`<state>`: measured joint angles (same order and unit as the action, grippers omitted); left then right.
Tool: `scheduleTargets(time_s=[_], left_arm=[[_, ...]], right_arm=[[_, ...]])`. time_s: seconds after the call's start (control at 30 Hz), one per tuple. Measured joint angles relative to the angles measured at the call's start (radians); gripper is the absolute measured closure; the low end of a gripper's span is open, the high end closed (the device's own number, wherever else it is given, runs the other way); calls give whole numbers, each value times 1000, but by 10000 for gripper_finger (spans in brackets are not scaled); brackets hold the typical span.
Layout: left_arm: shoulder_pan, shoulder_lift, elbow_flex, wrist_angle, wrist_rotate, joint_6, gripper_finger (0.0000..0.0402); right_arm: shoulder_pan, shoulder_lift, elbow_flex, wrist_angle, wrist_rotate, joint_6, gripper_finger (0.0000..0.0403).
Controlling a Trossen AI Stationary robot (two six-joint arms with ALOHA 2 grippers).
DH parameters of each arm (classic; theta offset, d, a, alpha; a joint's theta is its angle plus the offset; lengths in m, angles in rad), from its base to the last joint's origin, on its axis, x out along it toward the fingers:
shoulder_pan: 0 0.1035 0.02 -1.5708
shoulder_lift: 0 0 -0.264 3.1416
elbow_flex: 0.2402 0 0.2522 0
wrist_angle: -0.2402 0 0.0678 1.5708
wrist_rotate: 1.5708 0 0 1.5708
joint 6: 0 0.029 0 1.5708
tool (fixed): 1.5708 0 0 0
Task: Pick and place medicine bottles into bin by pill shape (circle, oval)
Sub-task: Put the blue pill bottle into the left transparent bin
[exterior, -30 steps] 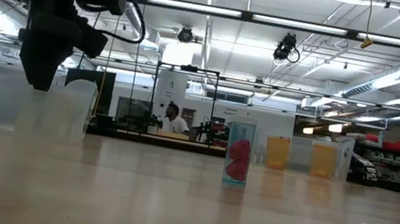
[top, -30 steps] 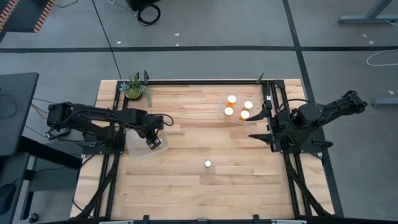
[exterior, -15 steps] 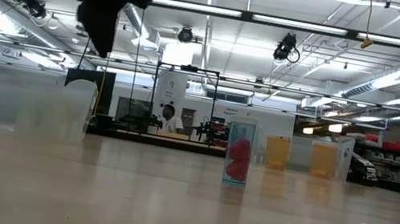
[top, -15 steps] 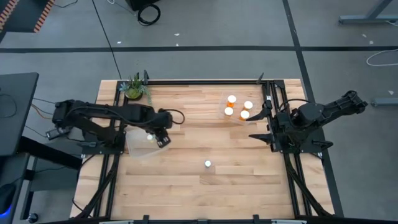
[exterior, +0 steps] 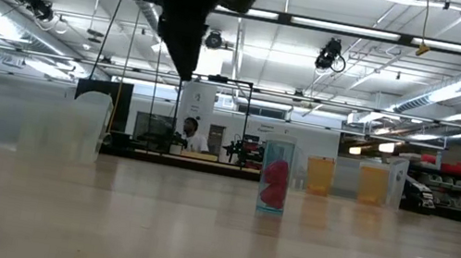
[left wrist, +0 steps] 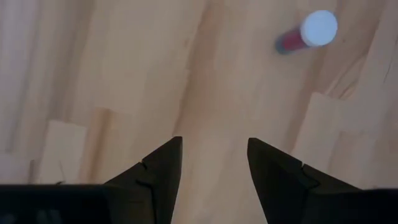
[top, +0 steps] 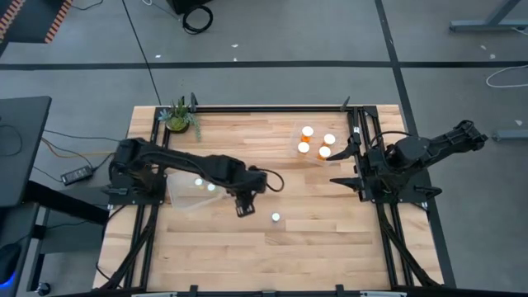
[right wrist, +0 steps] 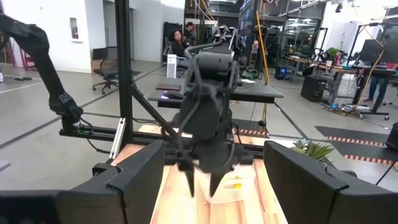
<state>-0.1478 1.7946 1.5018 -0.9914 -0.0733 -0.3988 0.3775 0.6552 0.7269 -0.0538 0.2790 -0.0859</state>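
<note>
A lone medicine bottle (top: 275, 218) with a white cap stands upright on its base on the wooden table; the low view shows its clear body holding red pills (exterior: 275, 176). My left gripper (top: 241, 210) hangs open above the table just left of it, fingers pointing down and nothing between them (left wrist: 214, 155); the bottle (left wrist: 311, 32) lies ahead of the fingers. A clear bin (top: 191, 191) at the left holds two white-capped bottles (top: 198, 182). Another clear bin (top: 317, 145) at the far right holds several bottles. My right gripper (top: 346, 165) waits open at the right edge.
A small potted plant (top: 178, 117) stands at the table's far left corner. Bare wood stretches between the two bins and along the near edge. Black frame rails (top: 371, 206) run along both sides. A person (exterior: 191, 135) sits in the room far behind the table.
My left gripper has risen from the left bin and swung toward the table's right and near edge, ending beside the lone bottle. Two white caps now show in the bin where it stood. The lone bottle has not moved.
</note>
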Motion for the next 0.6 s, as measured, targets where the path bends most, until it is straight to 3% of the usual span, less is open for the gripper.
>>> scheduleTargets(time_s=[0.2,0.6], left_arm=[[-31,113,64,1,7,22,206],[-72,222,91,150,9,44,144]], right_arm=[[0,0,0,0,0,-1,122],[0,0,0,1,0,-1,122]])
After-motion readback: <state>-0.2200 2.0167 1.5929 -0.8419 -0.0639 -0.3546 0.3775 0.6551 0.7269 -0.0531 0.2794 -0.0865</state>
